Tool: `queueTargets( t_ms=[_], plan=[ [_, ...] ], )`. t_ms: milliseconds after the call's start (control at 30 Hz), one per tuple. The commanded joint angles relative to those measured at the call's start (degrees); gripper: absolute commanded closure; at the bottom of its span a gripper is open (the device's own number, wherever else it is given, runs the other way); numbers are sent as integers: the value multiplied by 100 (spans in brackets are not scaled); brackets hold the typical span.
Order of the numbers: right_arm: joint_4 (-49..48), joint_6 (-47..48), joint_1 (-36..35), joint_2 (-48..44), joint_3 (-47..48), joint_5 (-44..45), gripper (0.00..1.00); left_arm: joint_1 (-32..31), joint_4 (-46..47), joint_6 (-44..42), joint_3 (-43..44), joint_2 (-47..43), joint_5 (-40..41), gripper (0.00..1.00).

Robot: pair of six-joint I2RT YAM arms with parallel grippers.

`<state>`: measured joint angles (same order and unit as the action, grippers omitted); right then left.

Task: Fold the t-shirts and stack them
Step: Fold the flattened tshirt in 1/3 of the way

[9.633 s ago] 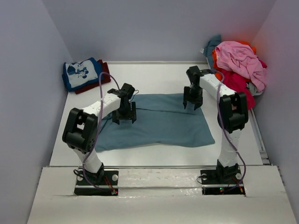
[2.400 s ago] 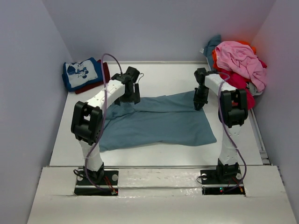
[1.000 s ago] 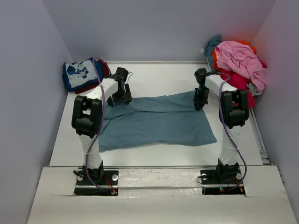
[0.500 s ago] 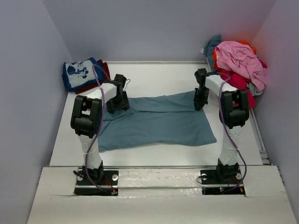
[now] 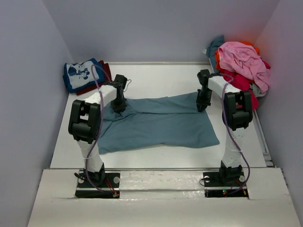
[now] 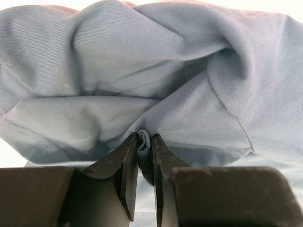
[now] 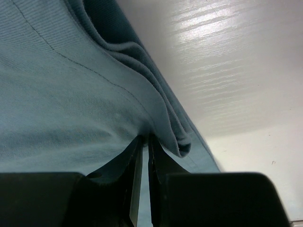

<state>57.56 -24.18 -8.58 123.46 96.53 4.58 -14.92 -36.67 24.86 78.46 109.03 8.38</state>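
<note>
L claw (image 6: 144, 138): I see it pinched shut on far-left fold of plain slate-blue cloth tee (image 5: 161, 124).
R claw (image 7: 145, 140): clamped on tee's far-right edge.

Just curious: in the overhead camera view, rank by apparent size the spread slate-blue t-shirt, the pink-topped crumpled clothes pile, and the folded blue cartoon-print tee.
1. spread slate-blue t-shirt
2. pink-topped crumpled clothes pile
3. folded blue cartoon-print tee

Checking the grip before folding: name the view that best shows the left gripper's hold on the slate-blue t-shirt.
Left wrist: close up, the left gripper pinches a fold of the slate-blue t-shirt. Top external shows it from above at the shirt's far-left corner, pinch hidden. Right wrist shows only the right gripper, pinching another edge.
</note>
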Motion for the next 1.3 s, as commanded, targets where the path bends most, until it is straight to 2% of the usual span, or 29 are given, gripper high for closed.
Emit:
queueTargets(
  t_ms=[0,100,267,433,633,1067,1267],
  plan=[
    [-34,28,32,20,-196,52,84,15,-165,19,-50,-496,164,74],
    [-26,28,32,20,-187,61,84,15,-227,36,-111,-646,173,74],
    [-26,37,32,47,-179,43,85,15,-367,36,-181,-857,146,65],
    [-17,37,32,47,-170,52,85,15,-526,45,-269,-1033,129,66],
    [-17,28,32,38,-170,43,85,15,-587,27,-419,-1174,32,76],
    [-8,37,32,29,-152,34,85,-467,-833,54,-902,-1613,-91,76],
    [1,37,32,64,-126,25,85,-837,-983,229,-1157,-1973,-188,70]
  ],
)
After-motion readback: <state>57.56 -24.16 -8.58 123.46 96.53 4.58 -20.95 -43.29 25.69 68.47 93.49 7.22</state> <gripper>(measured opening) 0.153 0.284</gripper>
